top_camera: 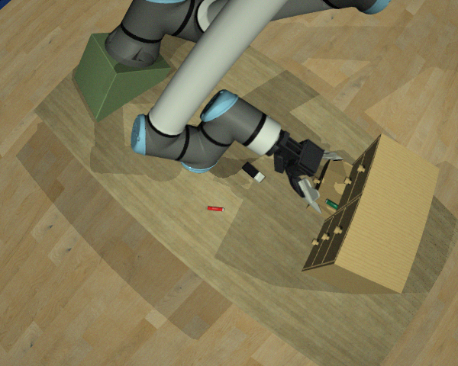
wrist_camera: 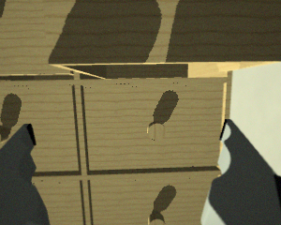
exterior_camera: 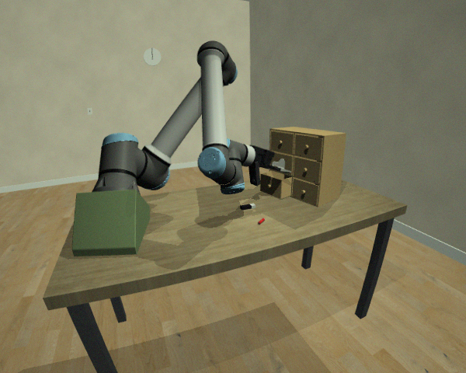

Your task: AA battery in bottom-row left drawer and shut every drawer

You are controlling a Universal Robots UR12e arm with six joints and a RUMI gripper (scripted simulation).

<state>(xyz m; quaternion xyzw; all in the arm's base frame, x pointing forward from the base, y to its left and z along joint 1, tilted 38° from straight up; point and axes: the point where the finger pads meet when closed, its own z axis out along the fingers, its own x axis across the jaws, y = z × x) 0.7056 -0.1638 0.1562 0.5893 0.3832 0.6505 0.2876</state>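
Note:
The chest (top_camera: 395,213) (exterior_camera: 333,169) stands upright with three rows of two drawers. Its bottom-left drawer (top_camera: 333,174) (exterior_camera: 276,186) is pulled out; the other drawers look shut. The AA battery (top_camera: 331,203) is green and shows within the open drawer's outline, near its right side and the chest front. It is hidden in the exterior view and the wrist view. My gripper (top_camera: 330,185) (wrist_camera: 129,123) is wide open and empty, above the open drawer, facing the chest front. The wrist view shows the chest inverted, with the pulled-out drawer at the top.
A red cylinder (top_camera: 214,208) (exterior_camera: 261,221) and a black-and-white block (top_camera: 253,171) (exterior_camera: 247,207) lie on the table (top_camera: 260,244) (exterior_camera: 177,245) in front of the chest. Drawer knobs stick out close to my fingers. The green base (top_camera: 122,90) (exterior_camera: 105,222) is at the arm's foot.

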